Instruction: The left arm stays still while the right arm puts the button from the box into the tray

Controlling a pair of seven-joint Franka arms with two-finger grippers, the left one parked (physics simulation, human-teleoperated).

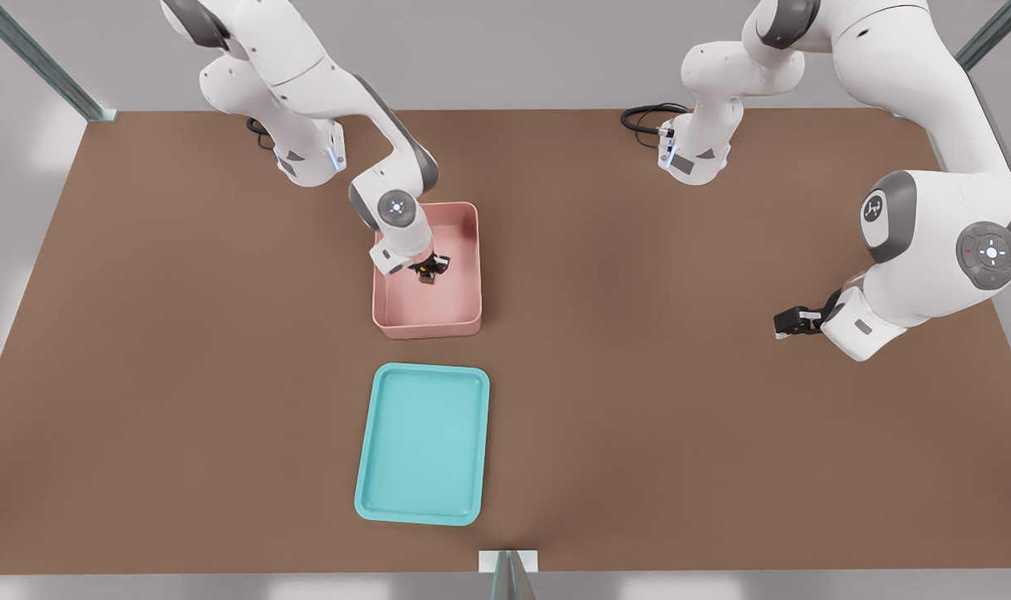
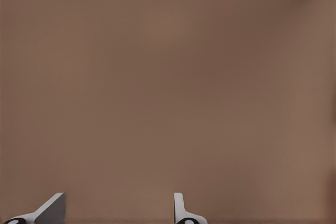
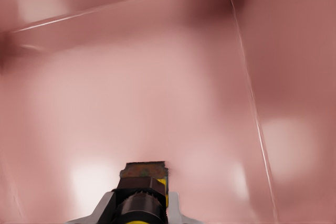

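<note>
The pincer [image 1: 426,271] sits down inside the pink box [image 1: 467,310], clamped onto the button [image 3: 143,190], teal tray [image 1: 372,467] nearby with nothing in it.

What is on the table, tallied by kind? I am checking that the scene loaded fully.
Pink box: 1
Teal tray: 1
Button, inside the box, clamped between the gripper fingers: 1
Total: 3
</note>
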